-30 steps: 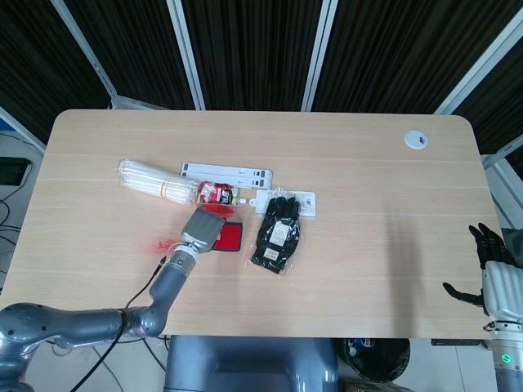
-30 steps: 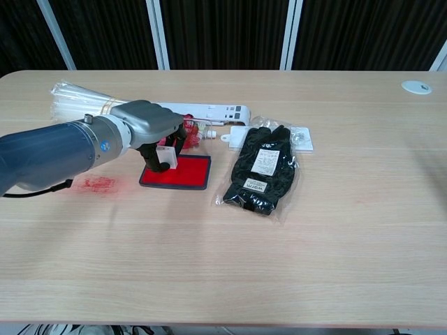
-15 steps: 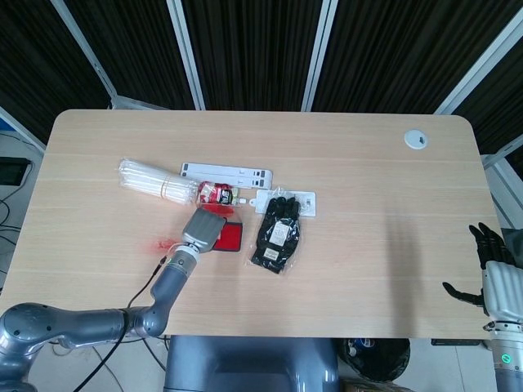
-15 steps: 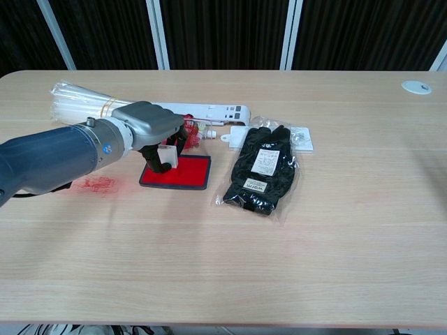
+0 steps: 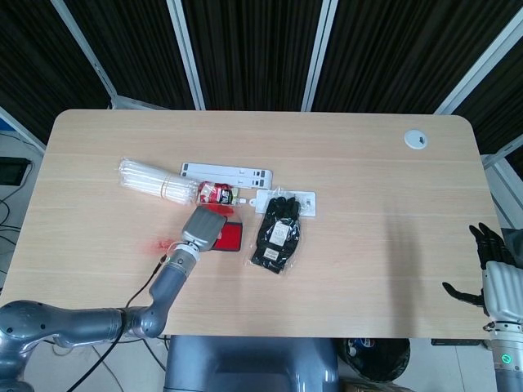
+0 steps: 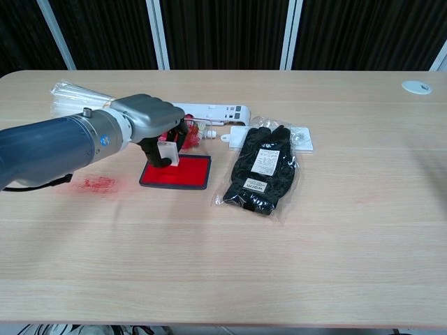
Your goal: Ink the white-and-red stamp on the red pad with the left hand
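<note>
The white-and-red stamp (image 6: pixel 168 152) is gripped in the left hand (image 6: pixel 148 120), poised over the near-left part of the red pad (image 6: pixel 183 172). Small, rigid and light, it is best held by its upper body.

Nothing here can actually be read. The bag of black gloves (image 6: pixel 262 169) carries two white labels with print too small to make out, and the left arm (image 6: pixel 56 146) wears a small round blue badge whose mark stays illegible.
</note>
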